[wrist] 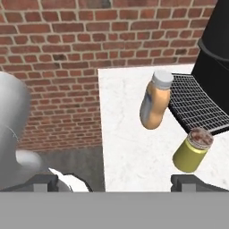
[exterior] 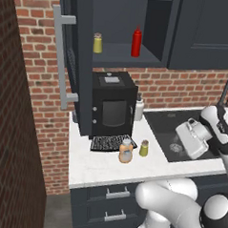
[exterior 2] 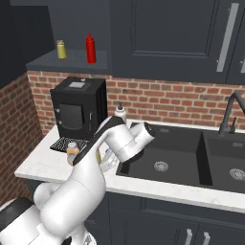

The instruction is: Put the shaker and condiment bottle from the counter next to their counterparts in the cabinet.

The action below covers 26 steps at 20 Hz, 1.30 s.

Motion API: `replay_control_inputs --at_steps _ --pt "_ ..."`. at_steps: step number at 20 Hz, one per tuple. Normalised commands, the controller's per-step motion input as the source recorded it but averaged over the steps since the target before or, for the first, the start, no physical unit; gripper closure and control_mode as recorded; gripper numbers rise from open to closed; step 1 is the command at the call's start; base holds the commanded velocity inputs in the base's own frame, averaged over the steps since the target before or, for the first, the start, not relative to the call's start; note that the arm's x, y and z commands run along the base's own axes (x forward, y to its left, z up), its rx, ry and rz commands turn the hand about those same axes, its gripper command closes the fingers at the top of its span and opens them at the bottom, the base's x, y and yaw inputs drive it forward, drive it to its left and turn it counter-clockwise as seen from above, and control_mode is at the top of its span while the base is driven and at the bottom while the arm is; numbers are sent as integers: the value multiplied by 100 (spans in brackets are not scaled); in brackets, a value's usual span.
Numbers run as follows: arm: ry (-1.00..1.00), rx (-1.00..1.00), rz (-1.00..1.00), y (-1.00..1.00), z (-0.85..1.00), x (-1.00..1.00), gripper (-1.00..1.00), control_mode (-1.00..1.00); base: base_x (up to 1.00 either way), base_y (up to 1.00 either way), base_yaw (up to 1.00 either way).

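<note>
1. I read the claw (wrist: 114, 181) as released: in the hand view its two dark finger tips stand wide apart at the bottom, nothing between them.
2. Both task things stand on the white marbled stone desk (exterior: 103, 170), just in front of the black coffee machine (exterior: 112, 104) and its grated drip tray (exterior: 110, 142). The squat peach-orange condiment bottle with whitish cap (exterior: 126, 151) stands near the small olive-yellow cylindrical shaker with grey metal cap (exterior: 144, 148), not touching it.
3. Key relation: the hand looks across the desk from the sink (exterior: 181, 132) side. In the hand view the shaker (wrist: 193, 151) lies nearest, above the right finger tip; the condiment bottle (wrist: 155, 103) lies further along and nearer the middle.
4. Both stand upright on the desk, though they lean in the hand view. I judge a sideways grip fits either.
5. The left base view shows the open dark charcoal-blue wall cabinet (exterior: 81, 61), where the mustard-yellow shaker (exterior: 98, 43) and the tall slim red squeeze bottle (exterior: 136, 42) stand well apart on the shelf.
6. In the right base view the arm covers most of the shaker.
</note>
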Motion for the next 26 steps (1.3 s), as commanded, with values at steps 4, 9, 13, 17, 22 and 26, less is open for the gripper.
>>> replay_control_inputs --at_steps 4,9,13,17,22,26 --pt "-1 8 0 16 -12 8 -100 -100 0 0 0" --pt "-5 12 0 9 -17 1 -100 -100 0 0 0" --pt "-4 8 1 4 -16 6 -100 -100 0 0 0" --pt "-1 4 0 8 -24 21 -100 -100 0 0 0" --pt "-1 1 0 10 -13 23 -100 -100 0 0 0" --pt "4 0 1 4 0 16 -100 -100 0 0 0"
